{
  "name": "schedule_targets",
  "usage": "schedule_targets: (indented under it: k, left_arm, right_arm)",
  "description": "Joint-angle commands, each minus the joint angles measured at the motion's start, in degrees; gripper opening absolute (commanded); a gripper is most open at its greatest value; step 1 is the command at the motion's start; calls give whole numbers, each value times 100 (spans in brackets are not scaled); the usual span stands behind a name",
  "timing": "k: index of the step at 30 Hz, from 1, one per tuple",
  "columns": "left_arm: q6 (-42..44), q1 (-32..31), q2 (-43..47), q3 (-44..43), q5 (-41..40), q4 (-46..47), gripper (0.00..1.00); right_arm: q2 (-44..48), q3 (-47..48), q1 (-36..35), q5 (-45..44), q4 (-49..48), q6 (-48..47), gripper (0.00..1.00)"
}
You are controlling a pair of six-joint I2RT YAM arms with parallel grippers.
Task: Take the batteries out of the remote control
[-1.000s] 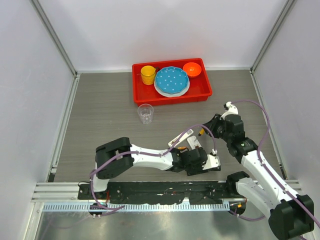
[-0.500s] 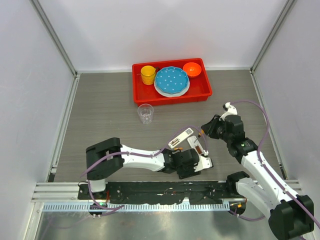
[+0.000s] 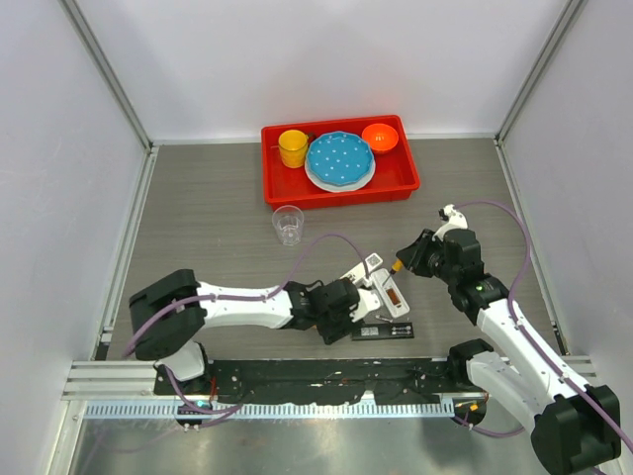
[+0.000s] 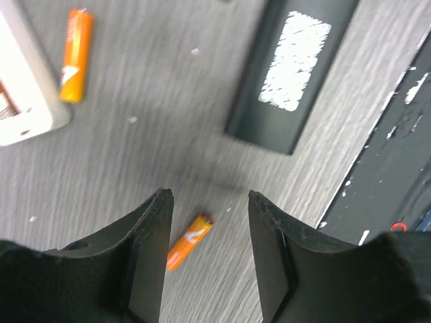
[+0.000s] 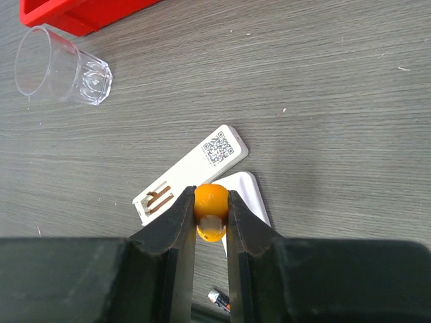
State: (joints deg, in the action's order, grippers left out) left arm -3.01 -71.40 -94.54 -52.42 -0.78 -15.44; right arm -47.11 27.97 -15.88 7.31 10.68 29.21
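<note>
moved: left arm (image 3: 247, 297) swung back, clear of the white remote (image 4: 23, 74).
left pincer (image 4: 210, 198): released, empty, straddling a battery (image 4: 188, 241) on the worktop (image 4: 168, 121) short of the remote.
battery axis: slanted across the gap, hugging one jaw.
second battery (image 4: 75, 46): just beside the remote.
right pincer (image 5: 210, 203): clenched on orange-handled screwdriver (image 5: 211, 196) above the remote.
nearer arm: left.
</note>
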Motion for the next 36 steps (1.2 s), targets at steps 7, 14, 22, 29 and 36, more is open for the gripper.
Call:
schedule_targets:
  k: [7,14,22,29,36]
  left_arm:
    - [-96,117,604,-205,745,147,69]
    - [274,12,-336,-1173,772,-82,76]
    - [485,-146,-1215,-1587,684,-275,67]
    - [441,-199,-1374,-1508,475,-363,46]
    - [362,-199,-891,-1008,-26,-389,29]
  right_arm:
    - [36,51,32,86,-356,-65,1]
    - [27,7,32,113,-391,-47,1]
    - [62,60,32,69,-303,-135,1]
    - [9,-2,32,42,-338,-126,1]
    - [-17,16,32,42,-303,-144,1]
